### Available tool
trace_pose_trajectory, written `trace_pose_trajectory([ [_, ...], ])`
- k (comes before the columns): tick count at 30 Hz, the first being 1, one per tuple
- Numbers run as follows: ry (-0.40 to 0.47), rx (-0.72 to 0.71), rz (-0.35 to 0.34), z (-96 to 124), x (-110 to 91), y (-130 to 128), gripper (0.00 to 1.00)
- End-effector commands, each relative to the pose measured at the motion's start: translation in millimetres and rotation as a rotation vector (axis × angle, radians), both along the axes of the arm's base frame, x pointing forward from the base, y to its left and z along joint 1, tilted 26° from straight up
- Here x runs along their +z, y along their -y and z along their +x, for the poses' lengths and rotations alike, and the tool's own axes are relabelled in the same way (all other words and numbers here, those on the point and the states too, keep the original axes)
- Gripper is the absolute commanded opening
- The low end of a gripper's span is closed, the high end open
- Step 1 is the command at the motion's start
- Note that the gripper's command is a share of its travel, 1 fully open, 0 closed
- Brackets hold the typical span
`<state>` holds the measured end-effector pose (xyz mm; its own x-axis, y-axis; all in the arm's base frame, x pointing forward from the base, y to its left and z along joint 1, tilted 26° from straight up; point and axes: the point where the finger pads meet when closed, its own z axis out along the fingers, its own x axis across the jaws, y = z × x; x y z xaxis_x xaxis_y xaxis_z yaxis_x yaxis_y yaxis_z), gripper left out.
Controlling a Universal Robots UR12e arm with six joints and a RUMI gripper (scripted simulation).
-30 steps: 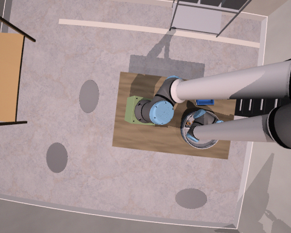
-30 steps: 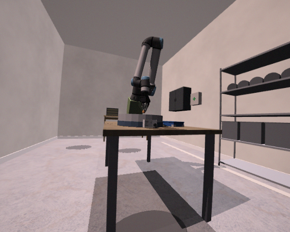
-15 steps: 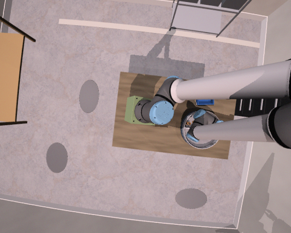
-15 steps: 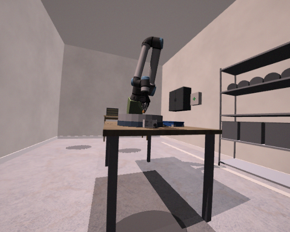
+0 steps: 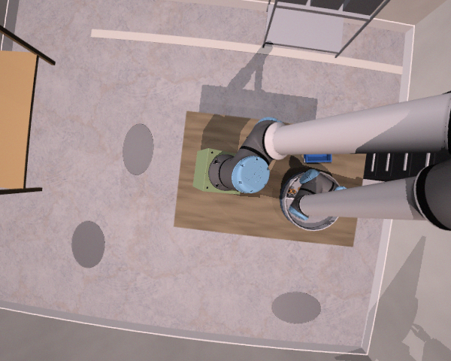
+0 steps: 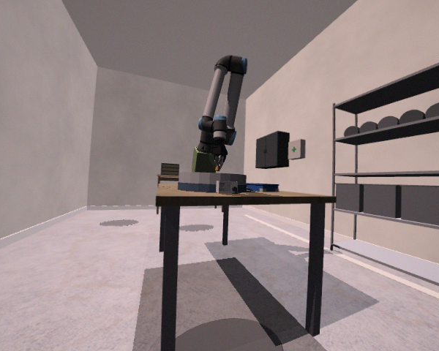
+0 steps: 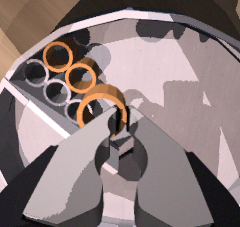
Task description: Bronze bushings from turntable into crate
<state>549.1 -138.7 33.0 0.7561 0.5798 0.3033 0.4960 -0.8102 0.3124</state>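
Observation:
My gripper [image 7: 123, 107] [image 6: 218, 166] is shut on the wall of one bronze bushing [image 7: 102, 91] [image 6: 216, 168], holding it upright above the turntable [image 5: 313, 226] [image 6: 197, 177] [image 7: 130, 15]. In the wrist view, two other bronze bushings [image 7: 58, 44] [image 7: 80, 64] stand on the turntable, up and left of the held one. Steel bushings [image 7: 36, 61] [image 7: 56, 80] stand beside them along the divider; a third is partly hidden behind the held bushing. The blue crate [image 5: 318, 161] [image 6: 263, 185] is beside the turntable; its inside is hard to make out.
A white divider [image 7: 41, 110] crosses the turntable near the bushings, and a raised rim surrounds it. A small grey box [image 6: 226, 186] sits at the turntable's front. The arm's green base block [image 5: 202, 171] [image 6: 203, 161] stands on the wooden table [image 5: 225, 217].

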Motion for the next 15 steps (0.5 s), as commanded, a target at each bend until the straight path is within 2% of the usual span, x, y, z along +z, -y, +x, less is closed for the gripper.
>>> trace_pose_trajectory([
  [1,0.001,0.000,0.000,0,0,0,0.00],
  [15,0.001,0.000,0.000,9,3,-13,0.00],
])
